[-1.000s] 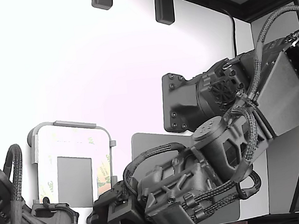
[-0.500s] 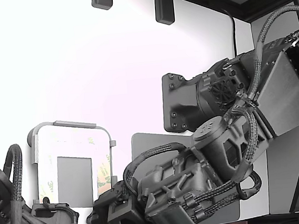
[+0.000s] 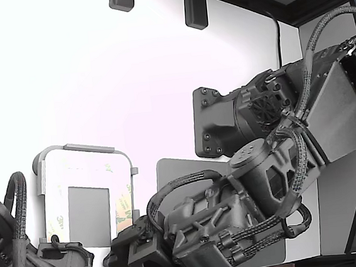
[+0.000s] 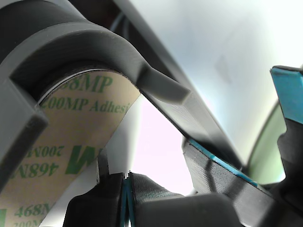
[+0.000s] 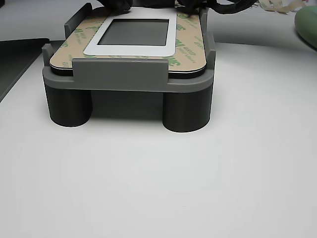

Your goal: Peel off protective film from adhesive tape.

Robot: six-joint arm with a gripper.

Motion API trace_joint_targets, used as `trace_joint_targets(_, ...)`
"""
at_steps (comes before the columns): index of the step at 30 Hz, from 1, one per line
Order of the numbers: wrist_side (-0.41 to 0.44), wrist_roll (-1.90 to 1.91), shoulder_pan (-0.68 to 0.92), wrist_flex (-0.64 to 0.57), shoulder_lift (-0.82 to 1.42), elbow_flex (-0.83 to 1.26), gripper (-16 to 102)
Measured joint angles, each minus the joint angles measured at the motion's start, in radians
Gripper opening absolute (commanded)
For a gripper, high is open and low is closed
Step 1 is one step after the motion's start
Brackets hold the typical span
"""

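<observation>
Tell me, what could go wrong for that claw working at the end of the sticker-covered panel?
1. The claw sits low at the panel's edge, close to the grey holder; a slight misalignment might make it catch the holder's wall rather than the film.
2. The green-printed protective film lies flat in the wrist view, with no lifted corner showing; the claw may slip off it or tear it.

Tan liner, grey fixture

The protective film (image 4: 71, 142) is pale tan with green printed lettering; the holding fixture (image 5: 124, 82) is plain grey.
</observation>
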Motion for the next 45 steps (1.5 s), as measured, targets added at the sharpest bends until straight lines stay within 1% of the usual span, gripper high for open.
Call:
trace_joint_targets(18,0.002,-0.005,0.002,0.0,0.0,-0.003,-11)
trace_joint_targets(33,-0.018,-0.028,-0.018,-0.048,-0.023,-0.005,-11)
trace_joint_targets(41,-0.023,-0.017,-0.021,-0.048,-0.025,0.002,-11)
trace_joint_targets(45,-0.023,-0.009,-0.02,-0.029,-0.023,0.0,-11)
